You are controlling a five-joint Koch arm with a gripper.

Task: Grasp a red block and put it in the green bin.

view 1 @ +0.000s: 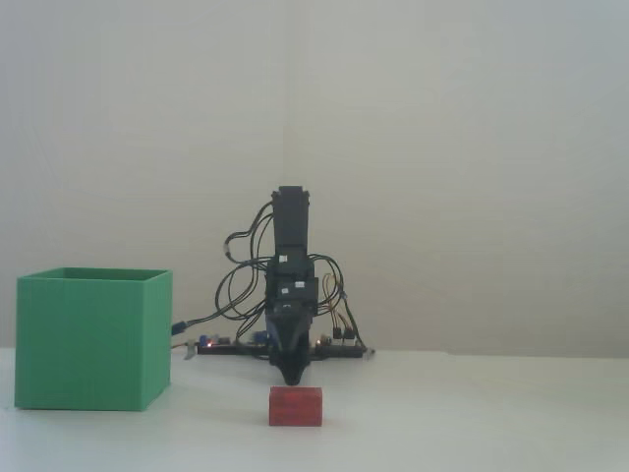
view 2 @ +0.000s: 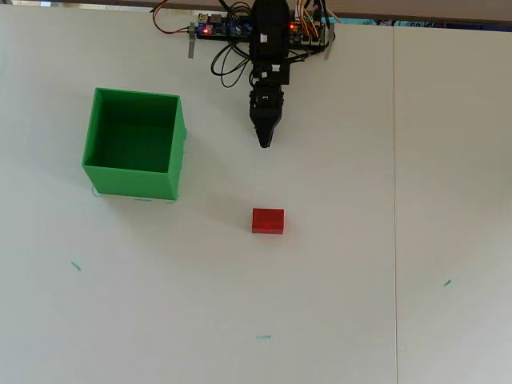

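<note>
A small red block [view 2: 268, 221] lies on the white table, near the front in the fixed view [view 1: 296, 406]. The green bin [view 2: 133, 142] stands open-topped to the block's left in both views [view 1: 90, 339], with nothing showing inside it. My black gripper [view 2: 265, 142] points down at the table between the arm's base and the block, well short of it. Its jaws taper to a single closed tip in both views [view 1: 292, 379] with nothing between them.
The arm's base board [view 2: 256, 30] with loose wires sits at the table's far edge. A seam [view 2: 394, 200] runs down the table on the right of the overhead view. Small teal marks [view 2: 75, 266] dot the surface.
</note>
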